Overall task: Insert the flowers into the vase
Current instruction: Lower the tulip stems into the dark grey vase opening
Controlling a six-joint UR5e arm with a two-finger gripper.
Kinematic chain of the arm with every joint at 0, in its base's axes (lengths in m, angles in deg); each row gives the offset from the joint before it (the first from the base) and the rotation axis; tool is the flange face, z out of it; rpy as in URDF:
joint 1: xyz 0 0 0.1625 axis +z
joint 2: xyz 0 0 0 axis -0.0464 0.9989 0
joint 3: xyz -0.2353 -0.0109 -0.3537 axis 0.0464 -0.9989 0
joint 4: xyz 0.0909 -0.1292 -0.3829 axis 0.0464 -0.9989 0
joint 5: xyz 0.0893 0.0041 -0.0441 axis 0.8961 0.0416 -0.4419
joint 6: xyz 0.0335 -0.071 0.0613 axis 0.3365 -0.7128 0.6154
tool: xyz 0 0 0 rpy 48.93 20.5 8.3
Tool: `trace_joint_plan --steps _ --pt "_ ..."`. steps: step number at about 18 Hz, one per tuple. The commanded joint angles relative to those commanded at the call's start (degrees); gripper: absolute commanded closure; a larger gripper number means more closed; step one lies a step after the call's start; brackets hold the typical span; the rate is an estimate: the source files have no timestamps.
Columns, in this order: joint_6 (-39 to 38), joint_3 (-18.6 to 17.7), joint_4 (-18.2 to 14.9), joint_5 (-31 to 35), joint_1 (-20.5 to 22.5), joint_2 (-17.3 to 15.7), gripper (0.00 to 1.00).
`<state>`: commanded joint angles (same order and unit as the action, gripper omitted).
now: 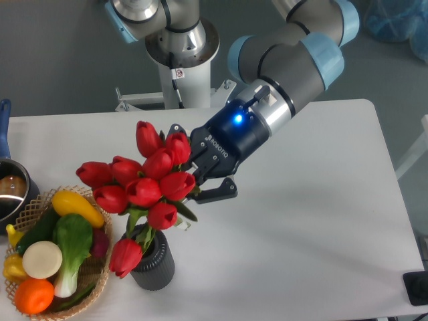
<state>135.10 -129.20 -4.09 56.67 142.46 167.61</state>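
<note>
At the far left, one metal pot (pixel 12 190) sits beside one wicker basket (pixel 87 277) of toy vegetables. Next, ten glossy red tulips (pixel 144 180) are held with their green stems above one ribbed dark grey vase (pixel 155 264); one bloom droops over its rim. To the right, the gripper (pixel 207 177) has its fingers closed beside the blooms, holding their stems.

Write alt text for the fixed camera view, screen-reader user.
A bunch of red tulips is held with its stems above a short dark grey ribbed vase on a white table, the robot arm's claw right beside the blooms, fingers closed on the stems. At the left edge sit a wicker basket of toy vegetables and part of a metal pot.
</note>
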Motion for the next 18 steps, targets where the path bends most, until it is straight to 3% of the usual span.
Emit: trace_joint_plan --steps 5,18 --pt "0.09 0.09 0.00 -6.85 -0.18 1.93 0.88" --pt "0.26 -0.09 0.00 -10.73 -0.88 5.62 0.87"
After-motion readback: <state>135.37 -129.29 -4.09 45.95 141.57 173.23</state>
